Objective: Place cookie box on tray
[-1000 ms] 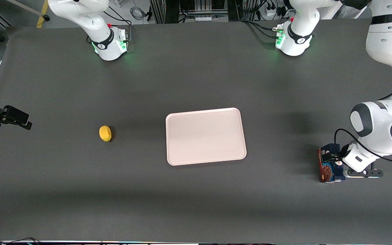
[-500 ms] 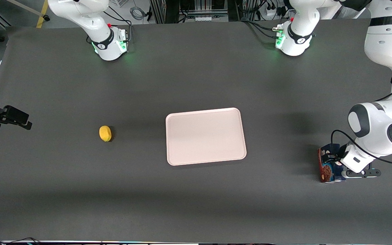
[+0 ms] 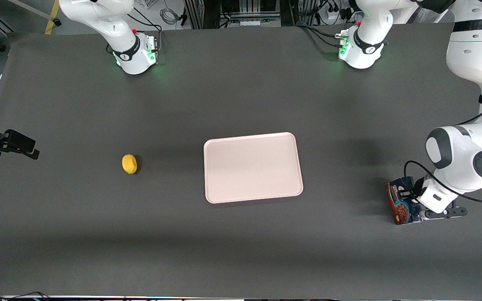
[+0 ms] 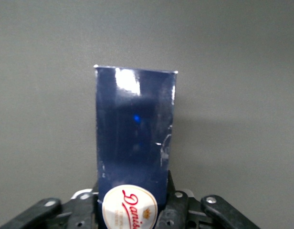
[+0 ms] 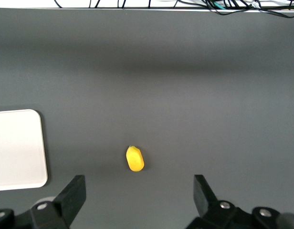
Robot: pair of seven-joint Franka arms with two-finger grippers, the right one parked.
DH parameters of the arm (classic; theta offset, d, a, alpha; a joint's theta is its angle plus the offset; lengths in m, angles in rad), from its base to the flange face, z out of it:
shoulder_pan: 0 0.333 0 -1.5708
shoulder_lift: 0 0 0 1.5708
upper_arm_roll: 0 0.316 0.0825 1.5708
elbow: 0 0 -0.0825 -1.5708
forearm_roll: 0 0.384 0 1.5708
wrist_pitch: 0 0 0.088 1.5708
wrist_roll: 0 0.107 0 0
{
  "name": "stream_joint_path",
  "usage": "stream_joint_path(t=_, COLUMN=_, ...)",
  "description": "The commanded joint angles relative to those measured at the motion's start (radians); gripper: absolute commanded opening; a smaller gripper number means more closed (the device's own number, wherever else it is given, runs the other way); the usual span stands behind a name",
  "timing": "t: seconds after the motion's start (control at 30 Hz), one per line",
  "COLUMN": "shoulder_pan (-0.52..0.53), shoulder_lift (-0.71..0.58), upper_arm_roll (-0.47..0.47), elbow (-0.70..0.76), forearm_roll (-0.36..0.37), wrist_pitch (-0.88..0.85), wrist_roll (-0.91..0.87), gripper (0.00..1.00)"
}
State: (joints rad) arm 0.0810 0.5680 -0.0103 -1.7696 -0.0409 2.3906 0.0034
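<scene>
The gripper (image 3: 410,200) is clamped on the cookie box (image 3: 400,204) at the working arm's end, well apart from the tray (image 3: 252,167); light, glossy cardboard, likely crushable, best held across its narrow sides

The dark grey desk (image 3: 241,251) carries a pale tray (image 3: 252,167) near its middle and a small yellow lump (image 3: 129,164) toward the parked arm's end.

The hand (image 3: 408,200) is at the working arm's end of the desk, closed around the cookie box (image 3: 399,205).
</scene>
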Motion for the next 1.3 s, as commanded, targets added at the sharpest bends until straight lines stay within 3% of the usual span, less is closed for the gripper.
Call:
stream_joint_path(t=0.0, shoulder_pan=-0.007, shoulder_lift=0.001, upper_arm_roll=0.004, elbow=0.010, forearm_roll=0.003, wrist_pitch=-0.002, wrist_roll=-0.013, gripper=0.18)
stream_joint_path(t=0.23, shoulder_pan=-0.007, shoulder_lift=-0.017, upper_arm_roll=0.004, elbow=0.051, forearm_roll=0.004, wrist_pitch=-0.056, wrist_roll=-0.010, gripper=0.18)
stream_joint_path(t=0.8, shoulder_pan=-0.009, shoulder_lift=-0.132, upper_arm_roll=0.000, elbow=0.433, forearm_roll=0.007, wrist_pitch=-0.609, wrist_roll=-0.005, gripper=0.18)
stream_joint_path(t=0.93, shoulder_pan=-0.009, shoulder_lift=-0.157, upper_arm_roll=0.000, elbow=0.473, forearm_roll=0.050, wrist_pitch=-0.686, wrist_roll=-0.006, gripper=0.18)
stream_joint_path(t=1.27, shoulder_pan=-0.007, shoulder_lift=-0.183, upper_arm_roll=0.000, elbow=0.535, forearm_roll=0.056, wrist_pitch=-0.797, wrist_roll=-0.006, gripper=0.18)
